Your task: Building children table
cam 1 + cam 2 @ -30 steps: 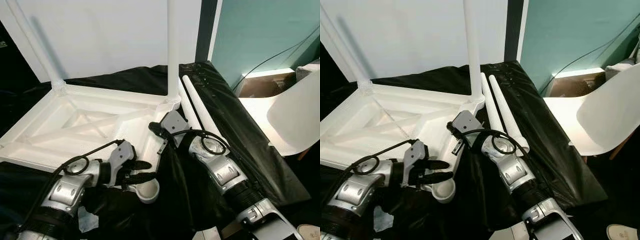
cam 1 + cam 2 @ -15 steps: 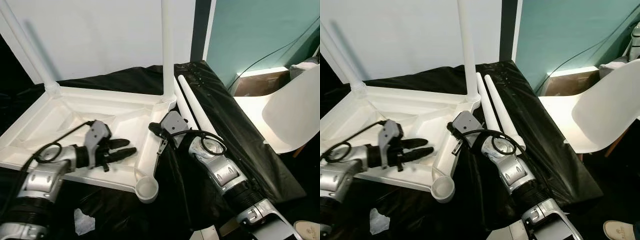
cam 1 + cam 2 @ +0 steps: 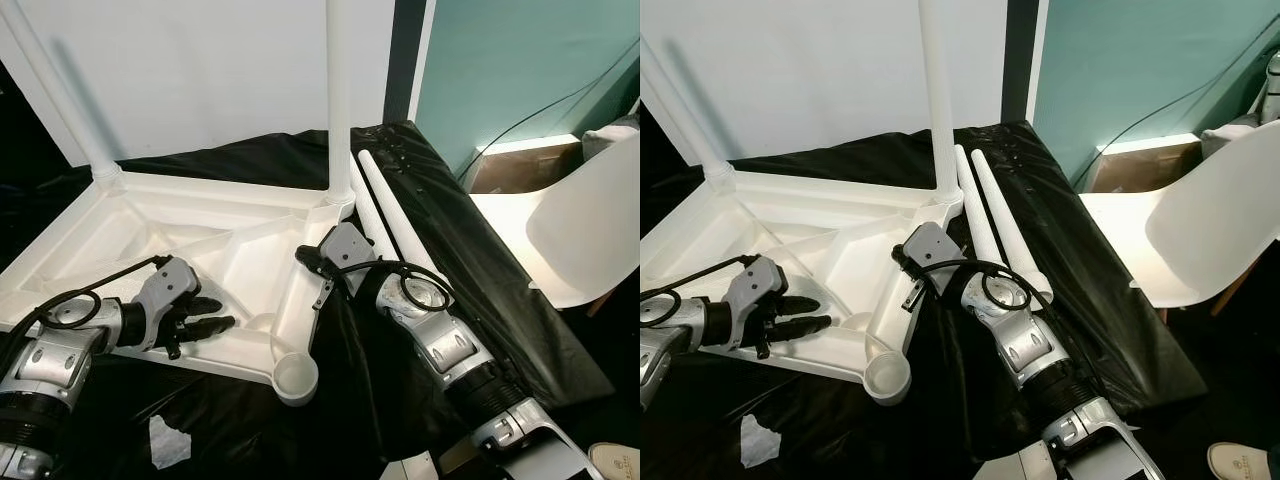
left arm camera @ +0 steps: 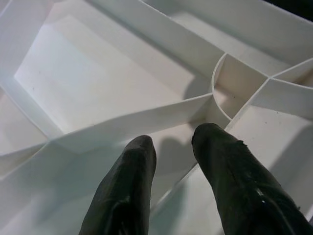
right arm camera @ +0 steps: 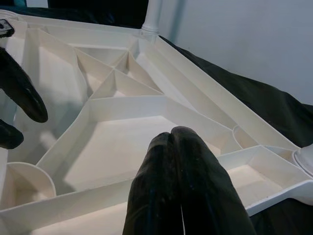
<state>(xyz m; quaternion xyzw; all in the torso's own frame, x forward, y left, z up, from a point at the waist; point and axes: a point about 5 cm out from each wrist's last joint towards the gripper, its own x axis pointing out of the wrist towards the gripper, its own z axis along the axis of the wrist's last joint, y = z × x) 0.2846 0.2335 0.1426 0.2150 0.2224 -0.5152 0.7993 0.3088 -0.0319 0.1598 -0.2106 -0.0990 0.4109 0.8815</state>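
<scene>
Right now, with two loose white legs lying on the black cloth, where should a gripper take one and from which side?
Probably mid-shaft on the outer loose leg, coming from above: it lies flat on the black cloth, and its round, slim shaft suits fingers straddling it crosswise. The inner loose leg lies close against it, leaving little finger room. The right gripper is nearest.

We take this for a room in a home — a teal wall [image 3: 520,60] beside a white wall [image 3: 200,70], a white moulded chair [image 3: 590,230] with a wooden leg, a cable trailing down to the skirting — with black sheeting [image 3: 480,280] spread for the work.
</scene>
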